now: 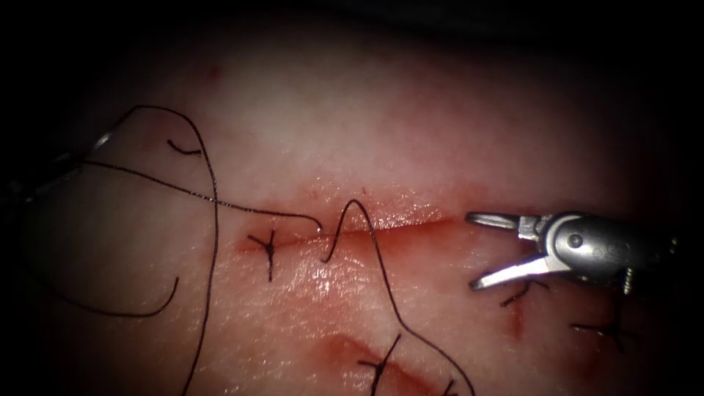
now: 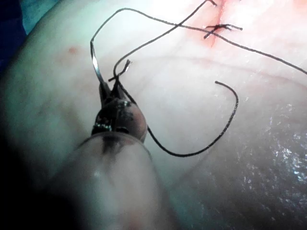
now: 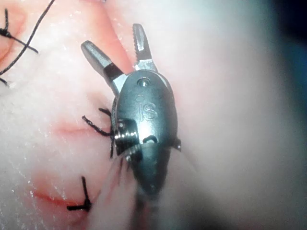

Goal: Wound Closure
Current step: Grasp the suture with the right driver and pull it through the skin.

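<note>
The cut [image 1: 411, 226] runs across the tissue [image 1: 352, 110], with one knotted stitch [image 1: 270, 246] at its left end. My left tool [image 2: 109, 86] is shut on the needle [image 2: 96, 64] near one end. It holds the needle clear of the tissue, far left of the cut [image 1: 103, 138]. Thread [image 1: 183, 192] runs from there into the cut edge, rises in a loop [image 1: 356, 205] and trails down. A loose thread tail [image 2: 225, 129] curls on the tissue. My right tool [image 1: 471, 251] stands open at the cut's right end, holding nothing [image 3: 112, 36].
Finished stitches lie below the right tool [image 1: 524, 293] [image 1: 609, 330] and on a second red cut lower down [image 1: 381, 367]. Red fluid lines the cut edges. A long slack thread strand [image 1: 209, 279] crosses the tissue left of the cut.
</note>
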You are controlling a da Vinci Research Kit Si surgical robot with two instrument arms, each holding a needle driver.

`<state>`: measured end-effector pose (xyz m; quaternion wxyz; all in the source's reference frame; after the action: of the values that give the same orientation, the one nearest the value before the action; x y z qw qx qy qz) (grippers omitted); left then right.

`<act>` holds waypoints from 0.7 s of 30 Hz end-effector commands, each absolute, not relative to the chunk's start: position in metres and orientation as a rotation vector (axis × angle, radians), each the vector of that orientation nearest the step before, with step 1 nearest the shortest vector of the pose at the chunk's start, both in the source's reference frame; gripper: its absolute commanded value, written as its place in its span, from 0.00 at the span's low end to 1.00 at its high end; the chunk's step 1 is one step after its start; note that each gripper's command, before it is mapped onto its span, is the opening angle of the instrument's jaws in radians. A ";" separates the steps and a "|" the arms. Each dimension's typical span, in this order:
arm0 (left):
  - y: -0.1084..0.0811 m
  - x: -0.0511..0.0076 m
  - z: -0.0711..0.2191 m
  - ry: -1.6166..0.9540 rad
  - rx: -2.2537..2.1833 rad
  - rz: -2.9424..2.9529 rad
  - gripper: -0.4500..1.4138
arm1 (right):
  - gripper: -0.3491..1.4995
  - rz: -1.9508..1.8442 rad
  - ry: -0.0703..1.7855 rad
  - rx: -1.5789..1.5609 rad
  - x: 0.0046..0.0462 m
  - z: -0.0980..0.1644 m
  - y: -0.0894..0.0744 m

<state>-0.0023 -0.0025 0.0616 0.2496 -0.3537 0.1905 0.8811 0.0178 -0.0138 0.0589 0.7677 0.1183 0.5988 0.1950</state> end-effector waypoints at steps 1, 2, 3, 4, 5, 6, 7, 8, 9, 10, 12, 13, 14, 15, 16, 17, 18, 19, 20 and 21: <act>-0.002 -0.0028 0.062 0.521 -0.965 2.399 0.00 | 0.88 0.432 1.313 0.278 0.0212 0.061 -0.014; -0.002 -0.0028 0.062 0.521 -0.965 2.399 0.00 | 0.88 0.442 1.317 0.292 0.0221 0.061 -0.014; -0.002 -0.0028 0.062 0.521 -0.965 2.399 0.00 | 0.87 0.457 1.324 0.317 0.0232 0.062 -0.014; -0.002 -0.0027 0.062 0.521 -0.965 2.399 0.00 | 0.85 0.459 1.329 0.330 0.0238 0.063 -0.014; -0.002 -0.0027 0.062 0.520 -0.965 2.400 0.00 | 0.84 0.461 1.335 0.343 0.0244 0.064 -0.014; -0.002 -0.0027 0.062 0.520 -0.966 2.400 0.00 | 0.83 0.473 1.339 0.370 0.0251 0.065 -0.014; -0.002 -0.0026 0.062 0.520 -0.966 2.400 0.00 | 0.81 0.475 1.343 0.383 0.0255 0.065 -0.014; -0.002 -0.0026 0.062 0.520 -0.967 2.400 0.00 | 0.81 0.482 1.344 0.400 0.0259 0.066 -0.014; -0.002 -0.0026 0.062 0.519 -0.967 2.400 0.00 | 0.81 0.492 1.346 0.421 0.0264 0.066 -0.015; -0.002 -0.0025 0.062 0.519 -0.968 2.401 0.00 | 0.81 0.486 1.349 0.426 0.0267 0.067 -0.015; -0.002 -0.0025 0.062 0.519 -0.968 2.401 0.00 | 0.81 0.485 1.352 0.446 0.0274 0.067 -0.015; -0.002 -0.0025 0.062 0.519 -0.968 2.401 0.00 | 0.82 0.484 1.354 0.451 0.0277 0.067 -0.016; -0.002 -0.0025 0.062 0.519 -0.968 2.401 0.00 | 0.82 0.481 1.357 0.459 0.0279 0.067 -0.016; -0.002 -0.0025 0.062 0.519 -0.968 2.401 0.00 | 0.79 0.486 1.359 0.478 0.0281 0.067 -0.016; -0.002 -0.0025 0.062 0.519 -0.967 2.401 0.00 | 0.76 0.483 1.362 0.488 0.0283 0.067 -0.017; -0.002 -0.0025 0.062 0.519 -0.967 2.401 0.00 | 0.72 0.476 1.366 0.495 0.0285 0.067 -0.017; -0.002 -0.0025 0.062 0.519 -0.968 2.401 0.00 | 0.62 0.467 1.375 0.515 0.0288 0.066 -0.017; -0.002 -0.0025 0.062 0.519 -0.968 2.401 0.00 | 0.61 0.465 1.377 0.519 0.0290 0.065 -0.017; -0.002 -0.0025 0.062 0.519 -0.968 2.401 0.00 | 0.57 0.469 1.378 0.521 0.0293 0.065 -0.017; -0.002 -0.0025 0.062 0.519 -0.968 2.401 0.00 | 0.54 0.473 1.377 0.518 0.0295 0.065 -0.017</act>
<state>-0.0020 -0.0025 0.0615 0.2485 -0.3542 0.1897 0.8814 0.0285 -0.0169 0.0644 0.7169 0.2340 0.6206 0.2149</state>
